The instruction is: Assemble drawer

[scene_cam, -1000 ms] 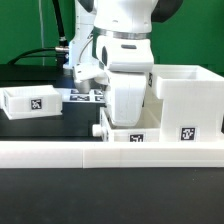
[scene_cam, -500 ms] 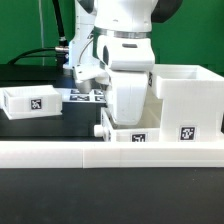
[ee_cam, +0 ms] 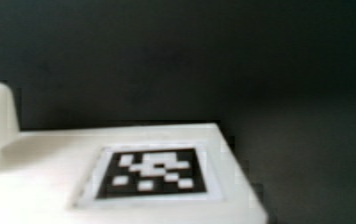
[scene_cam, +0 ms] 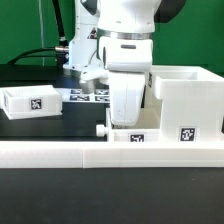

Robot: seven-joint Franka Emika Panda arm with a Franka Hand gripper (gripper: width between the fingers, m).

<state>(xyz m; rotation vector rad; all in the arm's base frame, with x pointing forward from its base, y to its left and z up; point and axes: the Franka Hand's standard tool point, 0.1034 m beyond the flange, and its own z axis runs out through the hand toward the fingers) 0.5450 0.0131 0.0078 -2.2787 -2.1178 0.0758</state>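
A small white tray (scene_cam: 150, 134) with a knob (scene_cam: 100, 129) and a marker tag sits against the long front rail, just left of the large white box shell (scene_cam: 190, 98) in the exterior view. My gripper (scene_cam: 128, 122) reaches straight down at this tray, and the white hand hides the fingers. The wrist view is blurred. It shows a white tagged surface (ee_cam: 154, 170) close below, and no fingers show. A second tagged tray (scene_cam: 30, 101) lies on the black table at the exterior view's left.
The long low white rail (scene_cam: 60, 152) runs across the front. The marker board (scene_cam: 84, 96) lies flat behind the arm. Black cables hang at the back left, in front of a green backdrop.
The hand has shifted slightly towards the exterior view's right. The tray corner that showed beside the hand's left side is still seen. The box shell and the left tray have not moved.
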